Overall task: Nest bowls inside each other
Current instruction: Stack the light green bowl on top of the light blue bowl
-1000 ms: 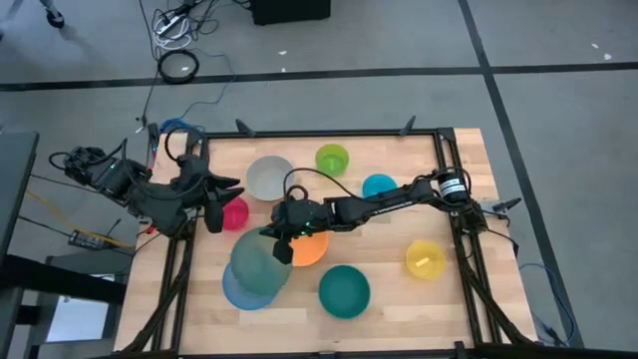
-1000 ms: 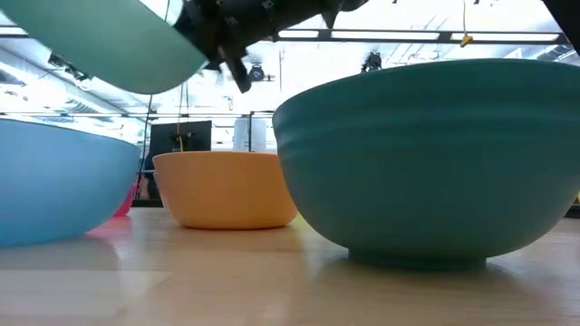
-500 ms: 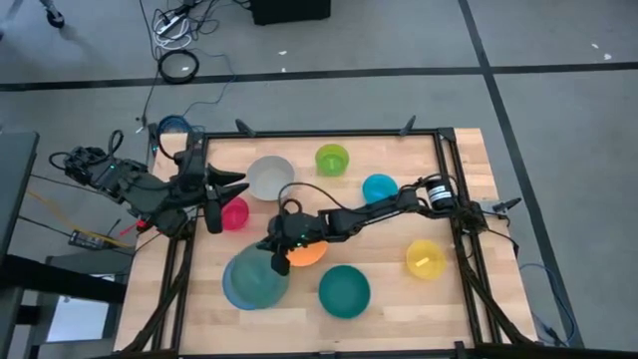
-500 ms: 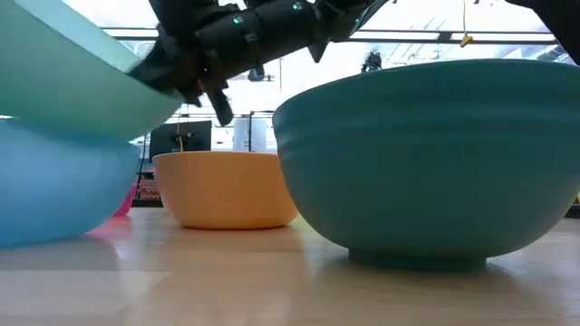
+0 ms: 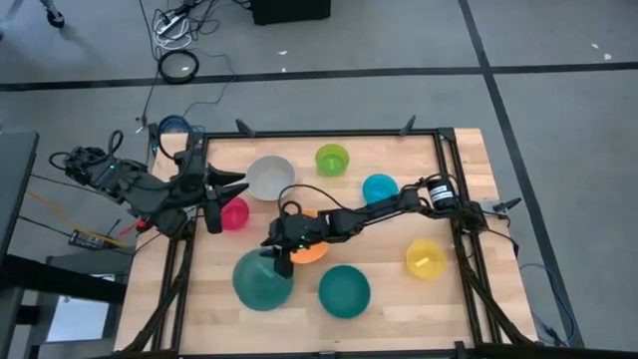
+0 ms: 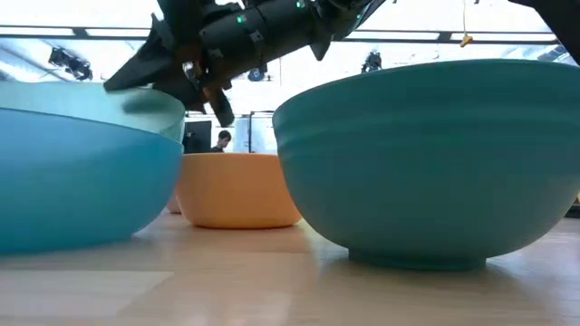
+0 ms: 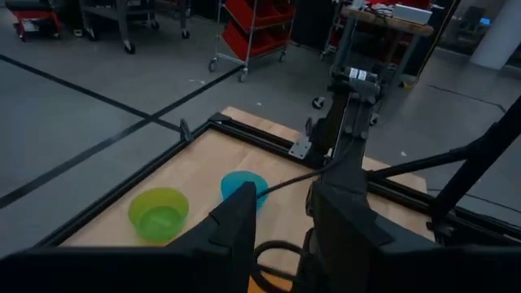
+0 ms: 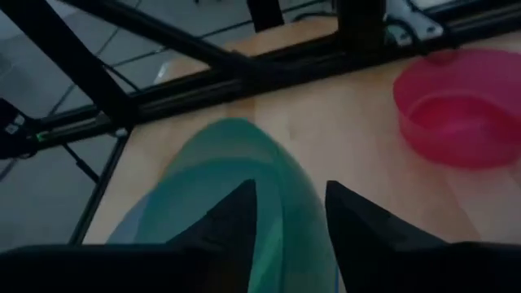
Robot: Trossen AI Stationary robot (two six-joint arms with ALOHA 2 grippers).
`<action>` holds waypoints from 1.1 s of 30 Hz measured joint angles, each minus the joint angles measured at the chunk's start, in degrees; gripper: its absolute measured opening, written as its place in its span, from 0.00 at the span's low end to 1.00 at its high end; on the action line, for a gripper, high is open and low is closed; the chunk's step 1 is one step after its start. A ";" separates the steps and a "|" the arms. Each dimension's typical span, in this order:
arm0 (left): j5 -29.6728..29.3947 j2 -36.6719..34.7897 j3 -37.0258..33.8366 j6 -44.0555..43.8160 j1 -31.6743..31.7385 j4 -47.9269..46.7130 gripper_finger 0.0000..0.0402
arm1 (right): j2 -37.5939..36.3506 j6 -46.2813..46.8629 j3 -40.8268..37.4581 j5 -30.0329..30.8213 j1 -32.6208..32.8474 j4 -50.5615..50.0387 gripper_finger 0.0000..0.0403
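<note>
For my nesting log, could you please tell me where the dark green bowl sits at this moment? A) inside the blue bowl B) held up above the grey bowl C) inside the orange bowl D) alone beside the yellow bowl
A: in the low view the dark green bowl sits down inside the blue bowl, its rim showing just above the blue rim, with the right gripper at its edge.
</note>
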 joint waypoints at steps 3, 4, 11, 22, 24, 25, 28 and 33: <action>0.03 0.02 -0.01 -0.02 0.00 -0.26 0.32 | -1.54 -0.51 0.01 0.05 -0.07 -1.45 0.37; 0.03 0.00 0.00 -0.02 0.00 -0.31 0.32 | -2.17 -1.01 0.00 0.44 -0.08 -2.29 0.37; 0.08 0.01 -0.02 -1.37 -0.01 -1.48 0.32 | -4.26 -7.33 0.03 8.02 0.31 -1.70 0.36; 0.17 0.02 -0.02 -1.56 0.00 -1.85 0.32 | -0.66 -4.53 -0.08 10.01 0.79 -7.13 0.33; 0.17 0.02 -0.02 -1.60 0.00 -2.05 0.32 | -0.69 -4.51 -0.06 11.15 1.33 -9.59 0.33; 0.20 0.02 -0.02 -1.71 0.00 -2.24 0.32 | -0.69 -4.94 -0.06 12.34 1.58 -10.78 0.33; 0.19 0.02 -0.02 -1.78 0.00 -2.61 0.32 | -1.46 -6.60 -0.17 14.82 2.12 -11.46 0.33; 0.21 0.04 -0.04 -1.80 -0.01 -2.79 0.32 | -4.05 -9.32 0.16 17.52 2.41 -7.65 0.32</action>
